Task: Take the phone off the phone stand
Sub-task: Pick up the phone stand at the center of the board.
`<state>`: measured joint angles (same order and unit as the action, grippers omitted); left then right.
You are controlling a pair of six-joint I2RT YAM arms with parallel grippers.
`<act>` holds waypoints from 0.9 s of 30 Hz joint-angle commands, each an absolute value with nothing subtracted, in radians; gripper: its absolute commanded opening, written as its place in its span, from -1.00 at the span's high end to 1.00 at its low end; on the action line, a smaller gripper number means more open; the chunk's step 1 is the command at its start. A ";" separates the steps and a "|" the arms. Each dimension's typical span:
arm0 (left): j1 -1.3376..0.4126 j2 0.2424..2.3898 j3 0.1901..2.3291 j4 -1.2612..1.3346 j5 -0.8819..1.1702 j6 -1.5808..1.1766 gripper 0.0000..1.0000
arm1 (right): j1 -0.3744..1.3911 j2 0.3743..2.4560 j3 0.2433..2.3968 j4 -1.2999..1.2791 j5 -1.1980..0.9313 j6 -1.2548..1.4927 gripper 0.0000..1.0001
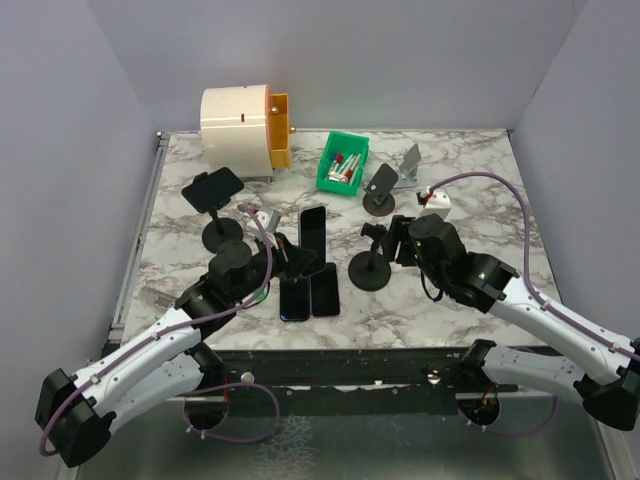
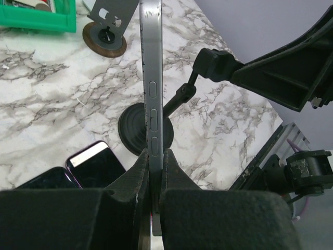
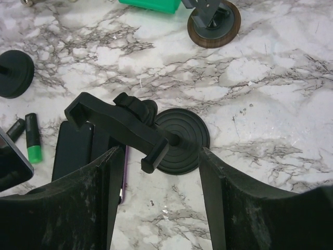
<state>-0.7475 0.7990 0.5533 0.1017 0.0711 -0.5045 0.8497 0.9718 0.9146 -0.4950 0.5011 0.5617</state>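
The phone (image 2: 152,78) is a dark slab standing on its edge, and my left gripper (image 2: 156,156) is shut on its lower end. From above, the phone (image 1: 314,228) hangs off the stand, left of it, in my left gripper (image 1: 292,258). The phone stand (image 3: 179,138) is black, with a round ribbed base and a bare cradle (image 3: 117,127) on a jointed arm. My right gripper (image 3: 160,156) is open, its fingers on either side of the cradle's end without touching it. In the top view the stand (image 1: 370,272) sits mid-table under my right gripper (image 1: 400,240).
Two phones (image 1: 295,298) (image 1: 325,292) lie flat next to the stand. A second black stand (image 1: 222,237) is at the left, a grey stand on a brown base (image 1: 380,190) behind. A green bin (image 1: 343,163) and a white-and-orange drum (image 1: 240,125) stand at the back.
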 commanded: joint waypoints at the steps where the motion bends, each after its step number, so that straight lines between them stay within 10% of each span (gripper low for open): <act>1: -0.741 0.751 0.528 0.174 0.115 -0.581 1.00 | 0.853 0.994 0.933 -0.515 0.551 0.584 -0.26; 11: -0.741 0.787 0.454 0.200 0.147 -0.715 1.00 | 0.852 0.941 0.930 -0.495 0.511 0.522 -0.49; 27: -0.741 0.761 0.423 0.169 0.147 -0.741 1.00 | 0.854 1.031 0.969 -0.527 0.517 0.536 0.05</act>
